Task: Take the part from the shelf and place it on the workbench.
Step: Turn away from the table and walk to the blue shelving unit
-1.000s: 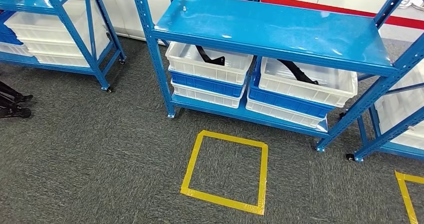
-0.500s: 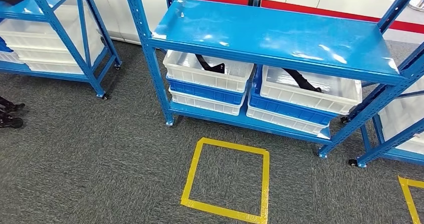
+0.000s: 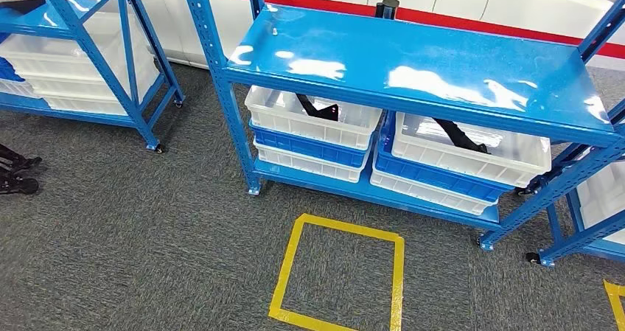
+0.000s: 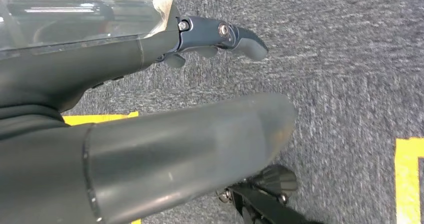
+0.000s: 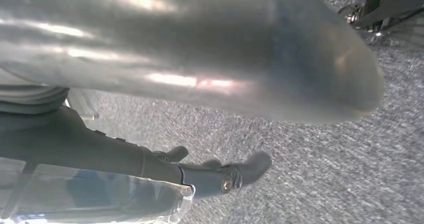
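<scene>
Since the earlier frames the whole head view has slid: the shelf [image 3: 413, 73] and the yellow tape square [image 3: 339, 279] sit lower and further right, so the camera moved, not the things.

Left hand [image 4: 165, 109] hangs over grey carpet [image 4: 350, 59], thumb and dark fingers [image 4: 240, 37] apart, nothing between them. Right hand [image 5: 210, 99] hangs the same way, fingers [image 5: 245, 171] spread and holding nothing.

On the shelf's bottom level stand two stacks of bins, white over blue over white. In the left top bin [image 3: 313, 117] lies a black part [image 3: 318, 108]; in the right top bin [image 3: 472, 150] lies a second black part [image 3: 461, 134], long and angled. Its upper board is bare blue with glare.

Another blue rack [image 3: 81, 51] with white bins stands to the left. Black feet [image 3: 18, 172] of some stand lie at the left edge. The left wrist view shows strips of yellow tape [image 4: 407, 179] on the carpet near the hand.
</scene>
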Tool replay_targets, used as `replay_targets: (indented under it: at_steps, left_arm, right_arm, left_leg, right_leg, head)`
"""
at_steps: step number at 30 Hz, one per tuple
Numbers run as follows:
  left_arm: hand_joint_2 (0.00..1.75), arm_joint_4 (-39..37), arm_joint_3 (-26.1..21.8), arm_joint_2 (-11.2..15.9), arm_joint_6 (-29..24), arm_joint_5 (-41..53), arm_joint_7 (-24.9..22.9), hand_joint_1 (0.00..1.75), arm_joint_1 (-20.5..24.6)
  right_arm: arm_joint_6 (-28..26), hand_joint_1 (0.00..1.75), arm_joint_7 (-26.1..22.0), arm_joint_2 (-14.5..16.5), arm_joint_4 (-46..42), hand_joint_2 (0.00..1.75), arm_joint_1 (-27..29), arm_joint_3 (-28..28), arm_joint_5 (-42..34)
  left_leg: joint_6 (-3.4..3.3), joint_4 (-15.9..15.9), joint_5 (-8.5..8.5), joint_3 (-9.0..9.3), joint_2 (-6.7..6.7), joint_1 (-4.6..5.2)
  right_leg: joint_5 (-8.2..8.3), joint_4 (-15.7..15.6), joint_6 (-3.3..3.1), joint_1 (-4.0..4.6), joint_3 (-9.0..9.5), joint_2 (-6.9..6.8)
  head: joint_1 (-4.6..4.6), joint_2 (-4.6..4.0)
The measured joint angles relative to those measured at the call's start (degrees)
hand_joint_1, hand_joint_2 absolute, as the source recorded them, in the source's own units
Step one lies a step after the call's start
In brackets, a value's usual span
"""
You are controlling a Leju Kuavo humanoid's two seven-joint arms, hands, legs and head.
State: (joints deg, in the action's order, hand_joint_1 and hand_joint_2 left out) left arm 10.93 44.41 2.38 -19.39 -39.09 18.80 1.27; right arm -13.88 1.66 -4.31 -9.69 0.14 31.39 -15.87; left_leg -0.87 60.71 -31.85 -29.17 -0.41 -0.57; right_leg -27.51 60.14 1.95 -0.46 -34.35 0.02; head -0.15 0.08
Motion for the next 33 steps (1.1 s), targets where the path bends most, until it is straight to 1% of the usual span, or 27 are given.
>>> replay_targets:
  at_steps: [2,3,5,6,7,8,9,10,11,12,13,14,15,16,18,19,20,21,22,23,24,25,26,27,28,29,33]
  left_arm:
    - [0.00,0.01,0.02,-0.05,0.02,0.07,-0.15,0.00,0.16]
    - [0.00,0.02,0.03,-0.09,0.09,0.10,-0.24,0.00,0.29]
    - [0.00,0.02,0.05,-0.11,0.39,0.16,-0.38,0.00,0.43]
    - [0.00,0.02,0.06,-0.08,0.55,0.16,-0.44,0.00,0.44]
    - [0.00,0.02,0.07,-0.04,0.69,0.15,-0.47,0.00,0.42]
    - [0.00,0.02,0.08,0.02,0.78,0.15,-0.48,0.00,0.41]
    - [0.00,0.02,0.09,0.09,0.81,0.14,-0.48,0.00,0.41]
    - [0.00,0.01,0.09,0.15,0.84,0.14,-0.55,0.00,0.39]
    - [0.00,0.01,0.11,0.19,0.86,0.14,-0.64,0.00,0.39]
    - [0.00,0.01,0.15,0.21,0.88,0.15,-0.78,0.00,0.39]
    - [0.00,0.00,0.20,0.21,0.89,0.16,-0.92,0.00,0.38]
    - [0.00,0.00,0.25,0.22,0.90,0.17,-1.02,0.00,0.34]
    - [0.00,0.01,0.29,0.23,0.90,0.18,-1.08,0.00,0.31]
    - [0.00,0.01,0.32,0.24,0.90,0.18,-1.10,0.00,0.32]
    - [0.00,0.02,0.34,0.27,0.89,0.18,-1.09,0.00,0.38]
    - [0.00,0.02,0.34,0.30,0.87,0.18,-1.08,0.00,0.41]
    - [0.00,0.02,0.34,0.32,0.85,0.18,-1.08,0.00,0.38]
    - [0.00,0.02,0.36,0.33,0.84,0.19,-1.08,0.00,0.36]
    - [0.00,0.02,0.36,0.33,0.84,0.19,-1.08,0.00,0.35]
    - [0.00,0.02,0.37,0.33,0.83,0.19,-1.08,0.00,0.35]
    - [0.00,0.02,0.37,0.32,0.81,0.19,-1.08,0.00,0.36]
    - [0.00,0.02,0.37,0.31,0.78,0.19,-1.08,0.00,0.36]
    - [0.00,0.02,0.37,0.30,0.74,0.19,-1.08,0.00,0.36]
    - [0.00,0.02,0.37,0.29,0.67,0.18,-1.08,0.00,0.36]
    - [0.00,0.02,0.37,0.28,0.53,0.14,-1.08,0.00,0.38]
    - [0.00,0.02,0.37,0.27,0.32,0.03,-1.12,0.00,0.41]
    - [0.00,0.02,0.37,0.13,-0.50,-0.93,-2.27,0.00,0.55]
  right_arm:
    - [0.01,0.00,0.10,0.00,0.00,0.00,-0.07,-0.01,-0.15]
    - [0.02,0.00,0.13,-0.02,-0.01,0.00,-0.12,-0.02,-0.18]
    - [0.02,0.00,0.20,-0.10,0.01,0.00,-0.10,-0.02,-0.22]
    - [0.04,0.00,0.23,-0.12,0.01,0.00,-0.09,-0.02,-0.24]
    - [0.09,0.00,0.25,-0.12,0.01,0.00,-0.07,-0.02,-0.24]
    - [0.16,0.00,0.27,-0.09,0.01,0.00,-0.06,-0.02,-0.24]
    - [0.27,0.00,0.28,-0.05,0.00,0.00,-0.07,-0.02,-0.24]
    - [0.38,0.00,0.28,0.00,-0.01,0.00,-0.09,-0.02,-0.22]
    - [0.47,0.00,0.29,0.04,-0.01,0.00,-0.11,-0.02,-0.19]
    - [0.54,0.00,0.29,0.07,-0.01,0.00,-0.17,-0.02,-0.15]
    - [0.59,0.00,0.32,0.07,-0.01,0.00,-0.21,-0.02,-0.12]
    - [0.62,0.00,0.35,0.07,-0.01,0.00,-0.19,-0.02,-0.10]
    - [0.64,0.00,0.37,0.07,-0.01,0.00,-0.15,-0.02,-0.09]
    - [0.67,0.00,0.39,0.06,0.00,0.00,-0.05,-0.02,-0.09]
    - [0.70,0.00,0.40,0.08,0.01,0.00,-0.04,-0.01,-0.09]
    - [0.72,0.00,0.40,0.08,0.00,0.00,-0.14,-0.01,-0.09]
    - [0.72,0.00,0.40,0.09,-0.01,0.00,-0.26,-0.01,-0.09]
    - [0.72,0.00,0.40,0.09,-0.01,0.00,-0.33,-0.01,-0.10]
    - [0.73,0.00,0.39,0.08,-0.01,0.00,-0.32,-0.02,-0.12]
    - [0.73,0.00,0.40,0.08,-0.01,0.00,-0.24,-0.02,-0.14]
    - [0.74,0.00,0.40,0.06,-0.01,0.00,-0.16,-0.02,-0.15]
    - [0.74,0.00,0.41,0.03,-0.01,0.00,-0.09,-0.02,-0.17]
    - [0.73,0.00,0.41,0.01,-0.01,0.00,-0.10,-0.02,-0.18]
    - [0.70,0.00,0.41,-0.01,-0.01,0.00,-0.16,-0.01,-0.16]
    - [0.61,0.00,0.39,-0.01,-0.01,0.00,-0.21,-0.01,-0.12]
    - [0.42,0.00,0.30,0.00,-0.01,0.00,-0.24,0.01,-0.02]
    - [-0.45,0.00,-0.28,0.12,-0.01,0.00,-0.20,0.11,0.26]
  left_leg:
    - [0.45,2.01,-0.79,-0.65,0.22,-0.06]
    - [0.69,4.49,-1.91,-2.01,0.26,-0.13]
    - [1.16,11.20,-4.85,-5.96,0.24,-0.21]
    - [1.39,13.73,-5.80,-7.81,0.24,-0.27]
    - [1.58,14.49,-5.67,-8.87,0.24,-0.35]
    - [1.70,13.28,-4.30,-8.98,0.20,-0.45]
    - [1.75,10.37,-2.05,-8.20,-0.01,-0.61]
    - [1.75,6.59,0.33,-6.88,-0.88,-0.83]
    - [1.67,3.41,1.34,-5.75,-2.09,-0.96]
    - [1.44,1.33,1.41,-4.94,-3.20,-0.97]
    - [1.08,0.41,1.21,-4.57,-4.03,-0.89]
    - [0.63,0.41,0.84,-4.51,-4.04,-0.71]
    - [0.09,0.28,1.42,-4.26,-3.45,-0.69]
    - [-0.39,-0.04,2.27,-3.83,-2.73,-0.75]
    - [-1.17,-0.64,2.84,-3.06,-1.13,-0.84]
    - [-1.40,-0.76,2.87,-2.84,-0.35,-0.71]
    - [-1.57,-0.80,2.81,-2.83,0.43,-0.56]
    - [-1.63,-0.79,2.73,-2.83,1.18,-0.44]
    - [-1.68,-0.78,2.60,-2.78,1.88,-0.37]
    - [-1.67,-0.78,2.46,-2.67,2.48,-0.33]
    - [-1.60,-0.78,2.28,-2.47,3.01,-0.33]
    - [-1.45,-0.78,2.06,-2.19,3.51,-0.30]
    - [-1.19,-0.79,1.80,-2.03,3.92,-0.17]
    - [-0.85,-0.80,1.51,-1.82,4.26,-0.03]
    - [-0.50,-0.87,1.27,-1.61,4.58,0.09]
    - [-0.22,-0.98,1.07,-1.42,4.85,0.21]
    - [-1.84,-1.65,0.95,-0.56,5.23,0.21]
  right_leg:
    - [-0.03,-0.43,-0.63,-0.58,0.90,0.37]
    - [-0.08,-0.57,-0.92,-0.77,1.32,0.58]
    - [-0.27,-0.60,-1.40,-0.74,1.52,1.10]
    - [-0.35,-0.60,-1.51,-0.74,1.58,1.47]
    - [-0.41,-0.59,-1.57,-0.75,1.65,1.94]
    - [-0.46,-0.58,-1.59,-0.79,1.76,2.48]
    - [-0.51,-0.57,-1.54,-0.84,1.89,3.07]
    - [-0.59,-0.57,-1.43,-0.90,2.00,3.66]
    - [-0.64,-0.52,-1.20,-0.86,2.05,4.23]
    - [-0.70,-0.49,-0.85,-0.81,1.91,4.80]
    - [-0.75,-0.47,-0.45,-0.74,1.60,5.34]
    - [-0.78,-0.46,-0.01,-0.68,1.34,5.95]
    - [-0.85,-0.47,0.42,-0.64,1.17,6.49]
    - [-1.03,-0.15,0.69,-0.59,1.04,6.13]
    - [-2.71,3.01,0.73,-0.43,-0.34,3.54]
    - [-4.19,6.15,0.55,-0.43,-1.99,1.92]
    - [-5.81,9.95,0.43,-0.43,-4.02,1.02]
    - [-6.92,13.27,0.48,-0.46,-5.85,0.71]
    - [-7.23,15.05,0.74,-0.48,-6.90,0.59]
    - [-6.69,14.86,1.17,-0.49,-6.90,0.47]
    - [-5.32,12.30,1.67,-0.48,-5.69,0.20]
    - [-3.56,8.10,2.08,-0.44,-3.57,-0.69]
    - [-2.01,4.37,2.10,-0.30,-1.55,-1.94]
    - [-0.85,1.43,1.86,-0.12,0.02,-2.96]
    - [-0.28,-0.11,1.42,0.08,0.89,-3.70]
    - [-0.09,-0.33,0.96,0.22,1.12,-3.76]
    - [0.24,-0.92,0.61,-0.15,1.55,-3.10]
  head:
    - [-0.03,0.00]
    - [-0.13,0.00]
    - [-0.28,0.00]
    - [-0.28,0.00]
    - [-0.29,0.00]
    - [-0.31,0.01]
    - [-0.30,0.00]
    - [-0.33,-0.01]
    - [-0.32,-0.01]
    - [-0.33,-0.01]
    - [-0.36,-0.01]
    - [-0.33,0.00]
    - [-0.34,0.01]
    - [-0.34,0.00]
    - [-0.07,0.00]
    - [0.06,0.00]
    - [0.19,0.01]
    - [0.20,0.01]
    - [0.20,0.00]
    - [0.21,0.00]
    - [0.22,0.00]
    - [0.24,-0.01]
    - [0.26,0.00]
    - [0.26,-0.01]
    - [0.24,-0.01]
    - [0.24,0.00]
    - [0.02,0.00]
